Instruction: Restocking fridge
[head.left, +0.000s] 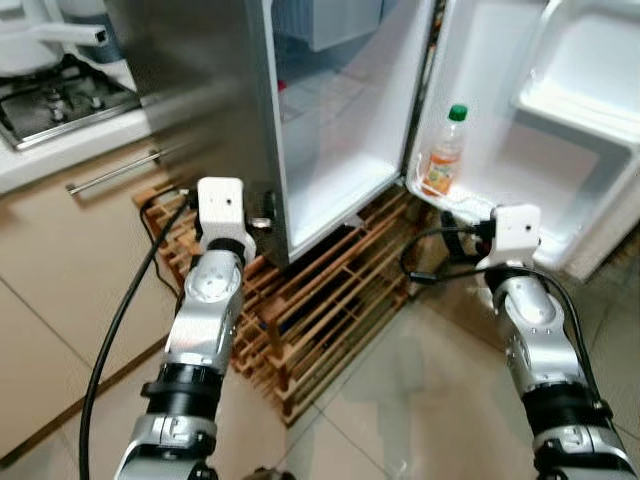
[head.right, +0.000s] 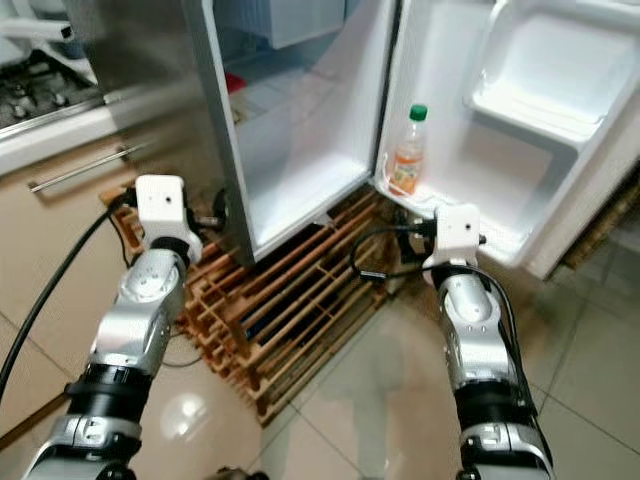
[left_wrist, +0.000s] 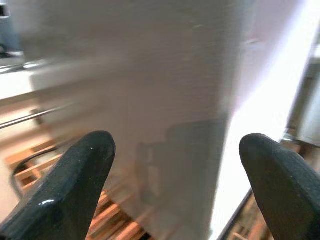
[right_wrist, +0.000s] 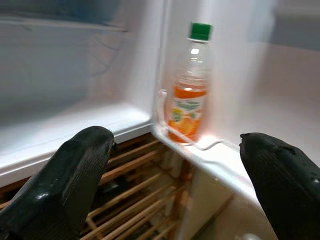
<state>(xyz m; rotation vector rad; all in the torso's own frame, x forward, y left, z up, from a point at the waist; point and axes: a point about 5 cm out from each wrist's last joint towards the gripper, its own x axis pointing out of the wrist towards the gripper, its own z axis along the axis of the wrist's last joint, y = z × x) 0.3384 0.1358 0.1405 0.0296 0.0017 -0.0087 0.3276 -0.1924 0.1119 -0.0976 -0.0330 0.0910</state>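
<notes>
Up in the upper left of the head views, a white kitchen counter (head.left: 70, 150) carries a steel gas hob (head.left: 60, 100), with beige cabinet fronts and a long metal bar handle (head.left: 115, 172) below it. Lower left, the left silver arm reaches forward, and its left tool (left_wrist: 175, 165) sits just in front of the grey side wall of the open fridge (head.left: 215, 90); in the left wrist view its two black fingers (left_wrist: 70, 185) stand wide apart with nothing between them. A black cable (head.left: 120, 320) runs along that arm. Under the fridge, at the centre of the frame, lies a slatted wooden pallet (head.left: 320, 300) on the glossy tiled floor (head.left: 400, 400). Above it, the white fridge compartment (head.left: 340, 140) stands open. Right of centre, a clear plastic bottle of orange drink with a green cap (head.left: 445, 150) stands upright in the lowest shelf of the white fridge door (head.left: 560, 120), at the hinge end, behind a thin wire rail. Lower right, the right silver arm points at that shelf; the right tool (right_wrist: 175, 175) hovers near the bottle but apart from it, fingers (right_wrist: 75, 170) spread wide and gripping nothing.
</notes>
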